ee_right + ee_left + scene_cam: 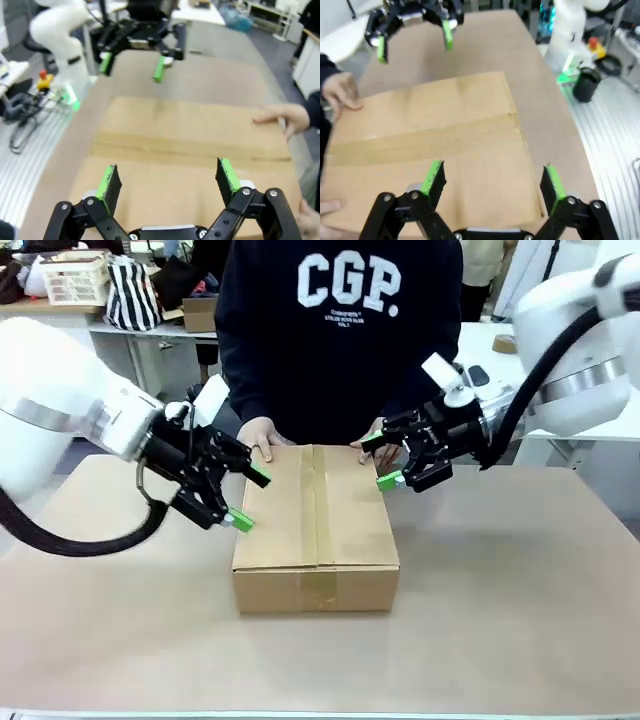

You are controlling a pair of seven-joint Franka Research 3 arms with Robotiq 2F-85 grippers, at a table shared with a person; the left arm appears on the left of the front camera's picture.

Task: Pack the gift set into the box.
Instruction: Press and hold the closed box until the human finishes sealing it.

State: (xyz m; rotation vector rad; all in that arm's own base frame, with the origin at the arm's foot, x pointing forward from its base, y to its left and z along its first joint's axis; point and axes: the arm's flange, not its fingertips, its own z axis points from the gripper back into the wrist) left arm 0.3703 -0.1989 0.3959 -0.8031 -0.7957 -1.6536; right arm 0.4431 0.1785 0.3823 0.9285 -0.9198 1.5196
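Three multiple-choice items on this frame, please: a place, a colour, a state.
1. Where do the person's hands rest?
A. on the box's far edge
B. on the bare table
C. on a robot arm
2. What colour are the end effector pads?
A. red
B. green
C. white
3. How are the box flaps?
A. standing open
B. torn off
C. shut flat
Answers: 1 A, they lie on its far top edge; 2 B, bright green tips on both; 3 C, the top is level with a centre seam.
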